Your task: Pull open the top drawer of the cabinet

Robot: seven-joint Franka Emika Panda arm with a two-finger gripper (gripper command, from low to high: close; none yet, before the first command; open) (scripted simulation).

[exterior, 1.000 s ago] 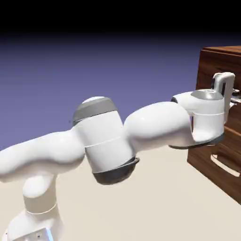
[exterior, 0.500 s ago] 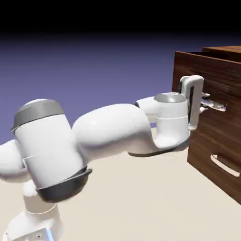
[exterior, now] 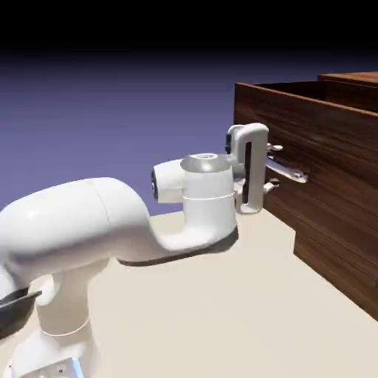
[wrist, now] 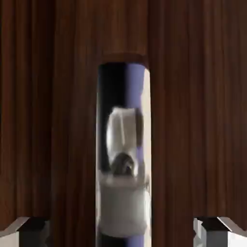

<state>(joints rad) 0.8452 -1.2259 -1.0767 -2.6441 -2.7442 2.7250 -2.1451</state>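
The top drawer (exterior: 332,159) stands pulled far out of the dark wood-grain cabinet (exterior: 343,262), its open top edge showing. Its silver bar handle (exterior: 289,173) sticks out from the drawer front. My gripper (exterior: 272,168) is open, one fingertip above the bar and one below, both standing clear of it. In the hand view the handle (wrist: 123,144) runs as a mirror-like strip up the middle of the wood front (wrist: 193,120). The grey fingertips (wrist: 24,230) sit wide apart at the bottom corners, with my gripper (wrist: 123,232) straddling the bar.
The beige table (exterior: 244,317) lies under the arm and in front of the cabinet. My arm's thick white links (exterior: 88,221) fill the lower left of the exterior view. The cabinet's lower front is in shadow beneath the extended drawer.
The hand moved left with the handle and the top drawer slid far out of the cabinet. The fingers, shut on the bar before, have now spread apart.
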